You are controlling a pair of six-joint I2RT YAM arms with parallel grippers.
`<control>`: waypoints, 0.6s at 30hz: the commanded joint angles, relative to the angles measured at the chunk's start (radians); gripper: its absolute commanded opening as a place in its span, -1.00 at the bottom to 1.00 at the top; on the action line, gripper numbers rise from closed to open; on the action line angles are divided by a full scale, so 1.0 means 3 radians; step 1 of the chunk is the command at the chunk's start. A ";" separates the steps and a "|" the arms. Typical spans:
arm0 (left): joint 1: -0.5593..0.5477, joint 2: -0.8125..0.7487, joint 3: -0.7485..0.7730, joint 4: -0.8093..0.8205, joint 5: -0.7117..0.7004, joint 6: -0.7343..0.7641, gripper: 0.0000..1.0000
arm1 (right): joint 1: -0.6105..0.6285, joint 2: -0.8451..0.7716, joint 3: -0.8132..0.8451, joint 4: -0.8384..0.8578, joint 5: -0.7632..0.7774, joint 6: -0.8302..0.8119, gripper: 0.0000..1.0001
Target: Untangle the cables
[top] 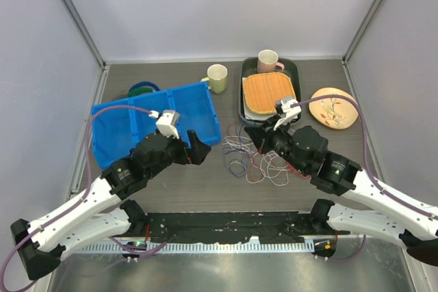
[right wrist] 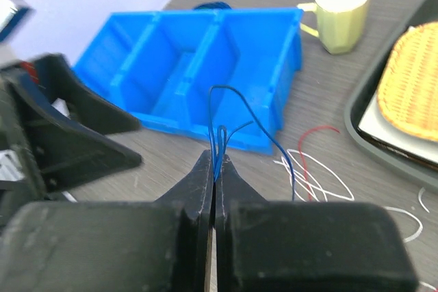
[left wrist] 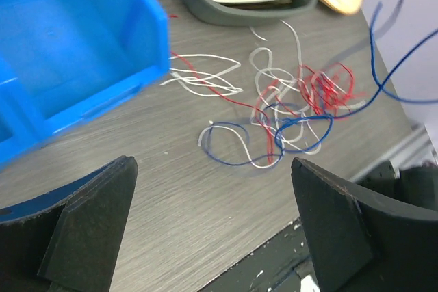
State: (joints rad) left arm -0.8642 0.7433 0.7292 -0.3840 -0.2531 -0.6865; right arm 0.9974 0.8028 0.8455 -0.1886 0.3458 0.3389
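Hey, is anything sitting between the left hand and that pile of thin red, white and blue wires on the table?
Nothing visible does. The open left hand faces the tangle of thin red, white and dark blue cables across bare grey wood-grain tabletop; the blue plastic bin sits off to the side.

desk (left wrist: 171, 203): grey wood-grain surface, matt
bin (right wrist: 274, 66): blue plastic, smooth, slight sheen
cables (left wrist: 287, 111): thin smooth sheathing, plastic-looking
fingers (left wrist: 89, 230): black plastic, matt, edges scuffed pale
tray (left wrist: 233, 10): dark grey plastic, smooth, satin
mat (top: 270, 91): orange woven wicker, ribbed
mug (right wrist: 342, 8): pale yellow, glazed-looking, smooth
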 commanded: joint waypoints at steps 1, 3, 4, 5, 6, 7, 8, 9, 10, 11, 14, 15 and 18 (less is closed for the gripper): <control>-0.0008 0.0226 -0.0104 0.0788 0.0949 0.0401 1.00 | 0.0009 0.0008 0.0336 0.0097 -0.0202 0.0020 -0.98; -0.0003 0.0314 -0.0114 0.0937 0.1053 0.0417 1.00 | 0.0009 0.0039 0.0453 0.0087 -0.0161 0.0067 -0.99; -0.0008 0.0350 -0.0130 0.0973 0.1089 0.0442 1.00 | 0.0009 0.0044 0.0484 0.0087 -0.0151 0.0117 -0.99; -0.0003 0.0416 -0.0145 0.1059 0.1125 0.0442 1.00 | 0.0009 0.0054 0.0515 0.0082 -0.0130 0.0143 -0.99; -0.0008 0.0447 -0.0155 0.1100 0.1135 0.0442 1.00 | 0.0004 0.0070 0.0581 0.0077 -0.0135 0.0164 -0.99; -0.0003 0.0472 -0.0181 0.1131 0.1155 0.0478 1.00 | 0.0009 0.0075 0.0617 0.0072 -0.0130 0.0189 -0.99; -0.0003 0.0518 -0.0206 0.1243 0.1267 0.0534 1.00 | 0.0009 0.0080 0.0648 0.0066 -0.0130 0.0235 -0.99; -0.0008 0.0539 -0.0242 0.1290 0.1324 0.0605 1.00 | 0.0004 0.0080 0.0694 0.0076 -0.0120 0.0266 -0.99; -0.0003 0.0549 -0.0343 0.1407 0.1340 0.0672 1.00 | 0.0009 0.0080 0.0715 0.0082 -0.0105 0.0271 -0.99; -0.0008 0.0559 -0.0385 0.1499 0.1335 0.0723 1.00 | 0.0009 0.0080 0.0730 0.0102 -0.0094 0.0291 -0.99; -0.0003 0.0560 -0.0528 0.1678 0.1345 0.0749 1.00 | 0.0004 0.0085 0.0797 0.0102 -0.0059 0.0292 -0.98; -0.0008 0.0560 -0.0549 0.1704 0.1355 0.0744 1.00 | 0.0014 0.0080 0.0807 0.0107 -0.0053 0.0287 -0.98; -0.0003 0.0595 -0.0575 0.1781 0.1401 0.0724 0.99 | 0.0009 0.0039 0.0781 0.0148 -0.0053 0.0307 -0.98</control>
State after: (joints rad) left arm -0.8646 0.9161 0.5583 0.0193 0.1223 -0.4961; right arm 0.9974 0.8265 1.0462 -0.1871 0.3145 0.4114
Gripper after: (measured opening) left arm 0.996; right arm 0.040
